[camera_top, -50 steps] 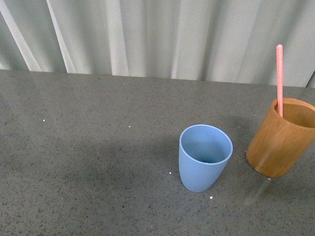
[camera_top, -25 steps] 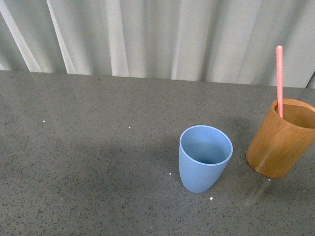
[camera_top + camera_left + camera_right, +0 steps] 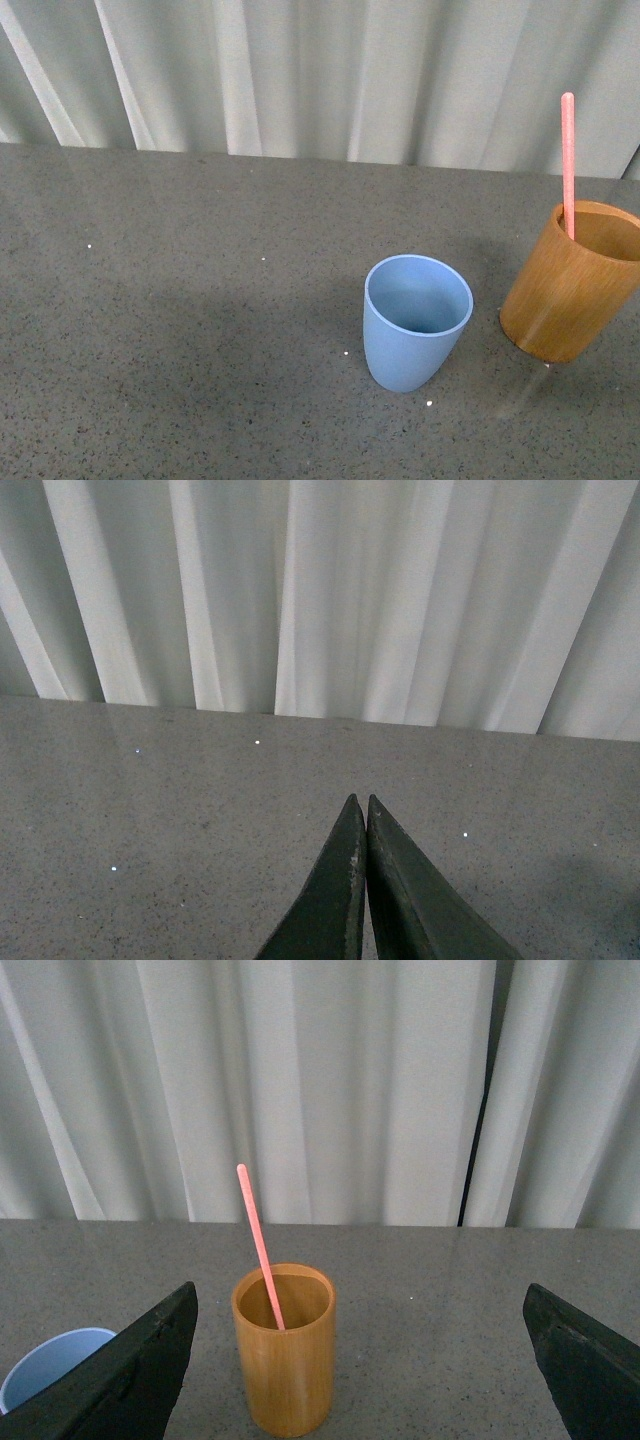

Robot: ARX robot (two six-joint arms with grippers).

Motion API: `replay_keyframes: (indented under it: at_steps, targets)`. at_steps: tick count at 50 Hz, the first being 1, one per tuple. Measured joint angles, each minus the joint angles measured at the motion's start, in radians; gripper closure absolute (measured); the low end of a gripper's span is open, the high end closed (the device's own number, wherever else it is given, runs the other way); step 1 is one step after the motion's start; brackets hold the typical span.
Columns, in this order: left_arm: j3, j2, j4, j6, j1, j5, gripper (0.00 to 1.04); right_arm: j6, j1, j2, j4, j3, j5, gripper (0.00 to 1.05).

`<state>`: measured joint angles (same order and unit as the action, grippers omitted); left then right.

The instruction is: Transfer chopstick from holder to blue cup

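The pink chopstick (image 3: pixel 568 160) stands in the orange-brown wooden holder (image 3: pixel 566 285) at the right of the grey table; both also show in the right wrist view, the chopstick (image 3: pixel 258 1242) leaning in the holder (image 3: pixel 284 1355). The empty light blue cup (image 3: pixel 414 321) stands just left of the holder, and its rim shows in the right wrist view (image 3: pixel 45 1365). My right gripper (image 3: pixel 360 1360) is open wide, set back from the holder, holding nothing. My left gripper (image 3: pixel 360 805) is shut and empty over bare table. Neither gripper shows in the front view.
A white pleated curtain (image 3: pixel 320 70) hangs along the table's far edge. The grey speckled tabletop (image 3: pixel 180 330) stretches left of the cup.
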<state>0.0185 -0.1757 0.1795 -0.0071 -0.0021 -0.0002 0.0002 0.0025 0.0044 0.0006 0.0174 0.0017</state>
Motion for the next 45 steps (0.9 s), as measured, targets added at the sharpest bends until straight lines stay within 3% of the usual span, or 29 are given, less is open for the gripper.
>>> replay_keyframes:
  at_steps: [7, 17, 25, 45]
  targets:
    - [0.0, 0.132, -0.165, 0.0, 0.0, 0.0, 1.01, 0.0, 0.0, 0.0, 0.0, 0.0, 0.0, 0.1]
    - [0.0, 0.172, -0.178, -0.001, 0.0, 0.0, 1.0, 0.0, 0.0, 0.0, 0.0, 0.0, 0.0, 0.1]
    - [0.0, 0.172, -0.179, 0.0, 0.0, 0.0, 0.66, 0.0, 0.0, 0.0, 0.0, 0.0, 0.0, 0.1]
    - [0.0, 0.172, -0.179, 0.0, 0.0, 0.0, 0.06, 0.0, 0.0, 0.0, 0.0, 0.0, 0.0, 0.1]
